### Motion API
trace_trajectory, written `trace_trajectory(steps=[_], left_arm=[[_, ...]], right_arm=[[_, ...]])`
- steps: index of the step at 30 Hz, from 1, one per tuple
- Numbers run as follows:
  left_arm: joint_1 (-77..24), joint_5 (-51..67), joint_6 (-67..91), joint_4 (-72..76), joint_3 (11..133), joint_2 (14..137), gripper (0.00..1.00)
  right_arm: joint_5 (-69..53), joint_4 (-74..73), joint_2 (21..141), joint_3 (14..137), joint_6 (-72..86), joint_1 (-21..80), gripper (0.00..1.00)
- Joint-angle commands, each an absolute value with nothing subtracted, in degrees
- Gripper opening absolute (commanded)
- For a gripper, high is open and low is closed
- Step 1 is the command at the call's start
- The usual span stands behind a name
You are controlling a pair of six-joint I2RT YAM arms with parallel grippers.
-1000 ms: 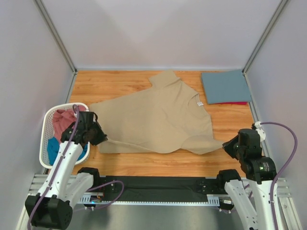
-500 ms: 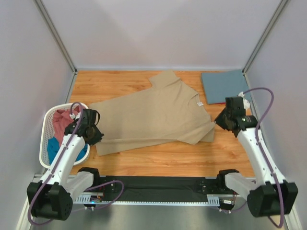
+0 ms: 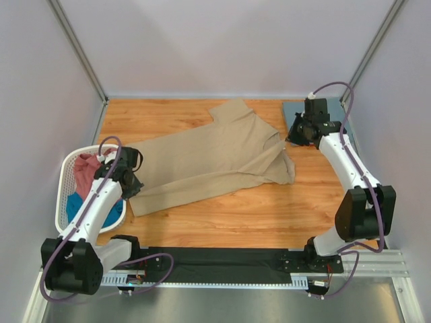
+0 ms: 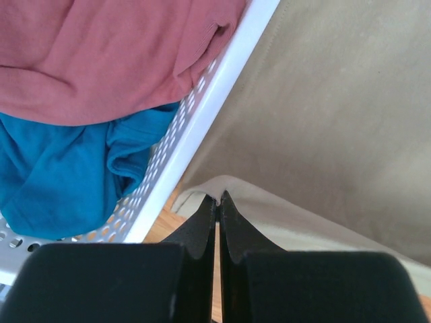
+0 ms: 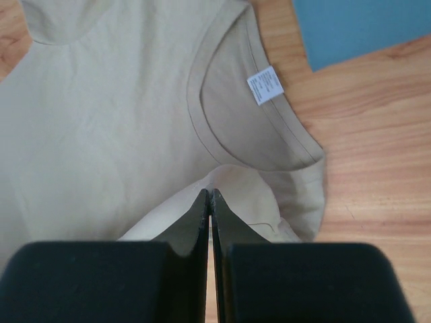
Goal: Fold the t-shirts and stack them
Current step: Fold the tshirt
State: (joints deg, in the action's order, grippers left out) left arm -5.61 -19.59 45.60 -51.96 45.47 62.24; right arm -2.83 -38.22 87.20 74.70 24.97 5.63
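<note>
A tan t-shirt [image 3: 215, 158] lies across the middle of the wooden table, its near edge partly folded over. My left gripper [image 3: 133, 180] is shut on the shirt's lower left corner [image 4: 232, 192] beside the basket. My right gripper [image 3: 294, 134] is shut on the shirt's right sleeve edge [image 5: 236, 182], lifted over the collar with its white neck label [image 5: 263, 85]. A folded slate blue t-shirt [image 3: 316, 118] lies at the far right, with a red one under it, mostly hidden. A dusty pink t-shirt [image 3: 87, 168] and a teal t-shirt [image 3: 74, 208] sit in the basket.
A white slatted laundry basket [image 3: 64, 176] stands at the left table edge, its rim [image 4: 222, 87] close to my left gripper. Grey walls enclose the table on three sides. Bare wood [image 3: 269, 215] shows along the front.
My right gripper has carried the shirt's right sleeve from the near right up and back toward the collar. My left gripper has moved slightly left with its corner, and the near edge followed.
</note>
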Motion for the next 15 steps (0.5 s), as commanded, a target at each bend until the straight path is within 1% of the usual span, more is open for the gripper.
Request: trace_trajectory(steps=[1,6,15], left_arm=[[-5.7,-22.4,44.5,-50.3,47.9,63.2,0.00],[-5.7,-22.2,43.6,-48.6,48.3,67.2,0.00],[-5.7,-22.2,43.6,-47.7,51.1,74.3,0.00]], right_arm=[[-7.0,-34.3,89.6,79.8,19.3,6.8,0.00],[-8.4,-35.4,94.6,85.5,15.6,7.9,0.00],[-9.9,-34.6,100.6,89.7,10.9,8.3,0.00]])
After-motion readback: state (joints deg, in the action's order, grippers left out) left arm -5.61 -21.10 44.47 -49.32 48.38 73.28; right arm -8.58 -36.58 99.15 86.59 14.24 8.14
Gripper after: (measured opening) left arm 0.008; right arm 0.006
